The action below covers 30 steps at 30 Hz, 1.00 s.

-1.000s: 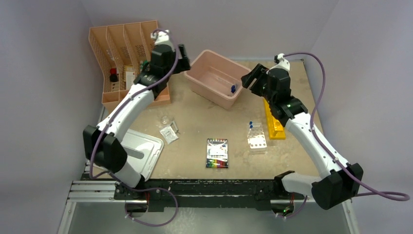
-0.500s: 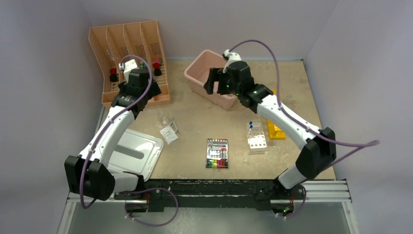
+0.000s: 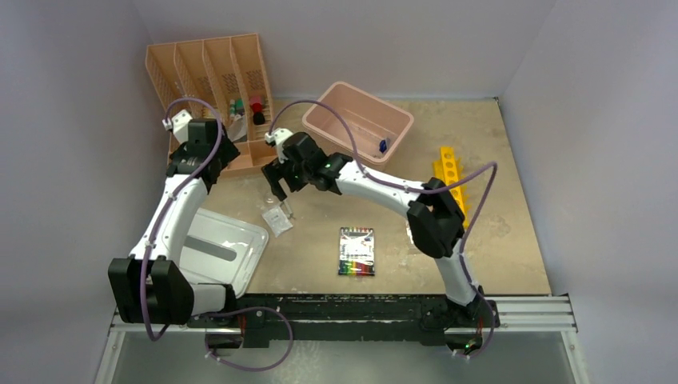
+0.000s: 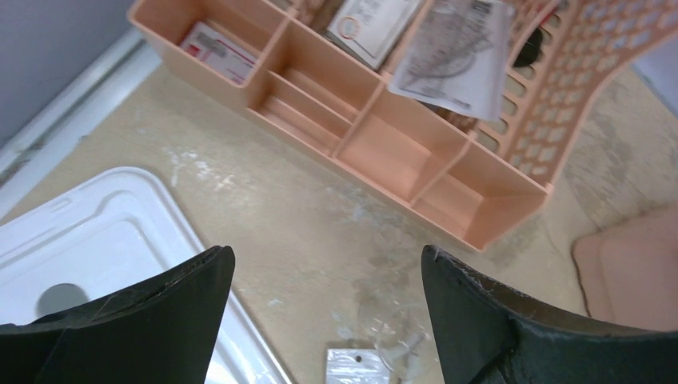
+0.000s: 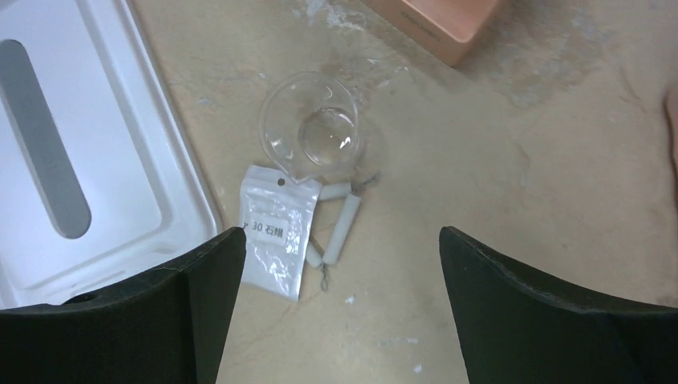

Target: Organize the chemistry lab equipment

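**Right gripper open over packet, left open near organizer**

Right gripper [image 5: 342,240]: fingers wide apart, nothing between them, hanging over the packet [image 5: 276,240] on the table [image 3: 496,240], left of centre. Top view shows the fingertips just short of the packet, not touching.

Packet lies flat, printed side up. Clear dish [image 5: 313,132] sits at its far edge, spout touching the packet's corner. White pieces [image 5: 340,232] on wire lie against the packet's right edge. White lid [image 5: 120,160] is just beside the packet on the left, with a small gap between.

Left gripper [image 4: 326,264]: fingers spread too, holding nothing, above bare table between lid and organizer [image 4: 384,144].

Organizer is at the far-left corner. Paper packs [image 4: 456,56] and a red-capped item [image 3: 256,104] sit in its rear slots.

Bin [image 3: 364,120] is far centre, with a blue piece [image 3: 383,146] inside by its right wall. Yellow rack [image 3: 452,172] lies on the table right of the bin, apart from it. Colour card [image 3: 356,250] lies flat near the front, centre. Right arm's elbow covers the table patch between card and rack.
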Each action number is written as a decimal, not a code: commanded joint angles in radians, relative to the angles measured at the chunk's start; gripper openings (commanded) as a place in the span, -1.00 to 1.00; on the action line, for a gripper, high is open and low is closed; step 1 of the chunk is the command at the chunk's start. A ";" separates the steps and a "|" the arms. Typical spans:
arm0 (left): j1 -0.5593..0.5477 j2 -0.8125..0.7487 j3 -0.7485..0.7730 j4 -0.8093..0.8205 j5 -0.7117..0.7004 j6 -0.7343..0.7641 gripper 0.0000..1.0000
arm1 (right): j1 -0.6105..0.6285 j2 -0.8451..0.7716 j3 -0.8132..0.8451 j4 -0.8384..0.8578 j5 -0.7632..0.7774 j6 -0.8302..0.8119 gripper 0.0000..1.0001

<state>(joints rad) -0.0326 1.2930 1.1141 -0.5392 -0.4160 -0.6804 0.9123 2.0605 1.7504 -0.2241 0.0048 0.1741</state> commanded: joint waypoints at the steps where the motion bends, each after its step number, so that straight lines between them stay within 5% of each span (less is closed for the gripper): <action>1: 0.025 -0.010 0.027 -0.035 -0.149 -0.052 0.74 | 0.004 0.068 0.136 0.010 -0.003 -0.064 0.85; 16: 0.026 0.005 0.042 -0.146 -0.330 -0.205 0.78 | 0.043 0.230 0.231 0.067 -0.098 -0.085 0.81; 26: 0.025 -0.022 0.043 -0.239 -0.357 -0.224 0.78 | 0.046 0.349 0.352 0.106 -0.008 -0.103 0.64; 30: 0.025 -0.018 0.056 -0.239 -0.356 -0.216 0.78 | 0.051 0.386 0.392 0.090 0.030 -0.120 0.41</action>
<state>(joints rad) -0.0132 1.2984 1.1221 -0.7689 -0.7376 -0.8982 0.9581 2.4516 2.0670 -0.1703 -0.0170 0.0849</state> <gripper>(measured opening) 0.886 0.761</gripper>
